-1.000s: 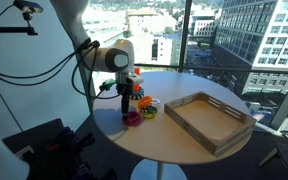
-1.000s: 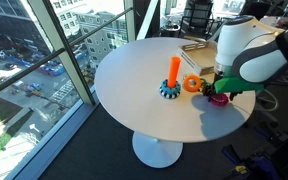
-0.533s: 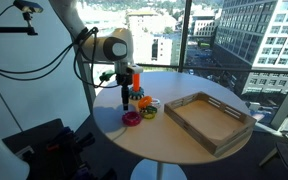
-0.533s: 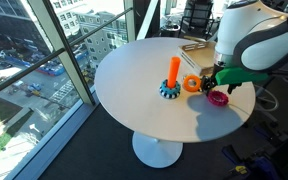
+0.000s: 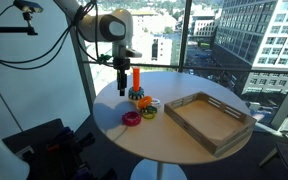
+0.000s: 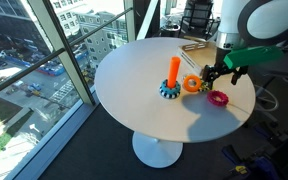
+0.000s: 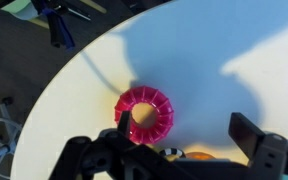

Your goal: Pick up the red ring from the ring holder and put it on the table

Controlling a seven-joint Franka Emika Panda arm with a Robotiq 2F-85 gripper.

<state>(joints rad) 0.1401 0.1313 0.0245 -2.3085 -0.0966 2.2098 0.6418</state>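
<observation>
One small red doughnut-shaped ring [image 6: 218, 98] is seen lying flat on the round white worktop [image 6: 134, 70], off the ring holder [image 6: 171, 82], a short upright orange peg on a round dark base with coloured rings at its foot. One holder is counted. One yellow ring, with a separate orange ring leaning on it, is laid between the holder and the red ring, near both. One black pincer [image 6: 224, 74] is held in the air above the red ring, with its two fingers spread wide and nothing gripped between them.

In the wrist view the red ring [image 7: 144, 113] is shown on the worktop [image 7: 214, 50] beneath the released pincer [image 7: 184, 135]. Its rim is overlapped in the picture by one finger [image 7: 124, 128], while the second finger is seen well to the side.

In an exterior view the red ring [image 5: 132, 119] is found near the worktop's [image 5: 154, 142] edge, just beside the yellow ring [image 5: 149, 108], with the ring holder [image 5: 136, 88] behind them and the pincer [image 5: 122, 88] raised next to the peg. One rectangular wooden tray [image 5: 189, 130] is set well apart on the same worktop.
</observation>
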